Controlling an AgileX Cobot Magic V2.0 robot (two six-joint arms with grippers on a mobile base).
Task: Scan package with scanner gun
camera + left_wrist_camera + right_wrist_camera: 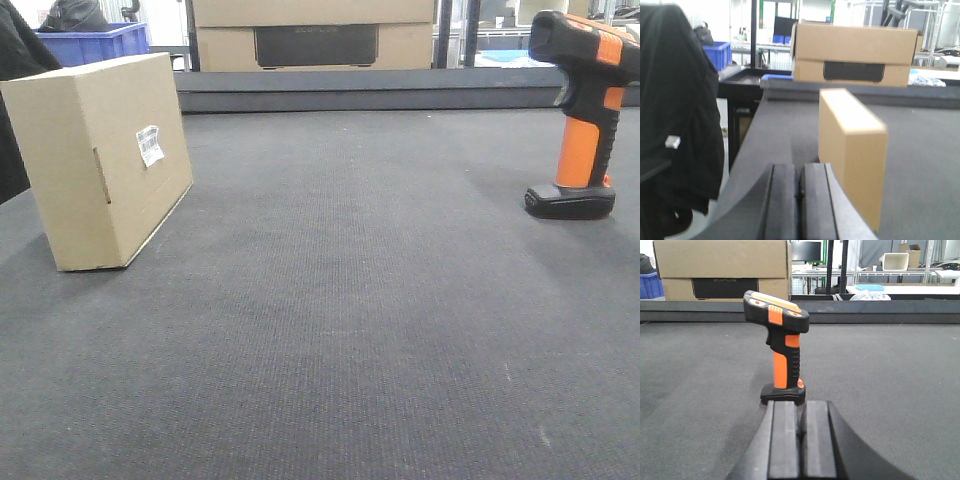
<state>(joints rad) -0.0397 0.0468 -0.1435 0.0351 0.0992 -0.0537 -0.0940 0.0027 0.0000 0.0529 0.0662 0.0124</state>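
Since neither arm holds anything, the task seems at its start: the package point(100, 160) stands on edge at the left of the table point(350, 330), the scanner point(585, 110) upright at the right, well apart. Left gripper point(799, 200) and right gripper point(801, 445) both have jaws pressed together, empty; the right must open to take the scanner. Dark grey matting covers the table, with big boxes point(315, 35) and a blue crate point(95, 42) behind.

Our front view skims low over the counter point(350, 350); wrist views sit close to the package point(850, 150) at ten o'clock, scanner gun point(782, 365) at two.
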